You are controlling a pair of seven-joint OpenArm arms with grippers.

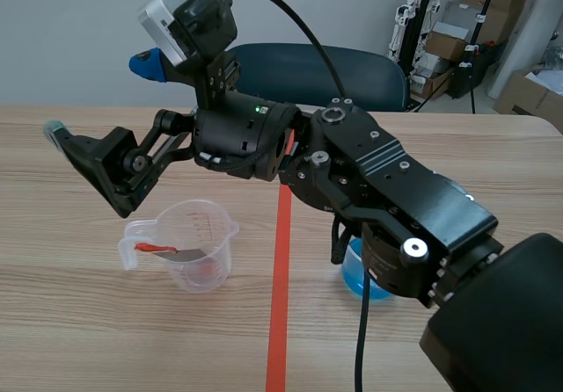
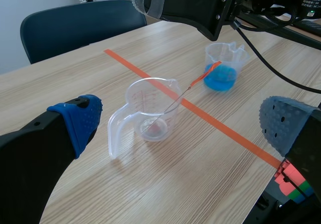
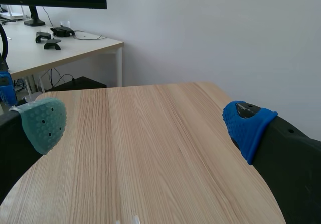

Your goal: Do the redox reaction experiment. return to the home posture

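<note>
The left gripper (image 2: pixel 183 124), spread wide and empty, faces a clear measuring cup (image 2: pixel 150 108) just ahead, holding a thin rod (image 2: pixel 175 101). The right gripper (image 1: pixel 99 100) hangs wide open, raised near that cup.

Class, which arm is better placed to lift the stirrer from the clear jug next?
Probably left: the left gripper is open with the jug and stirrer straight ahead; the right gripper hangs above, aimed past it.
</note>
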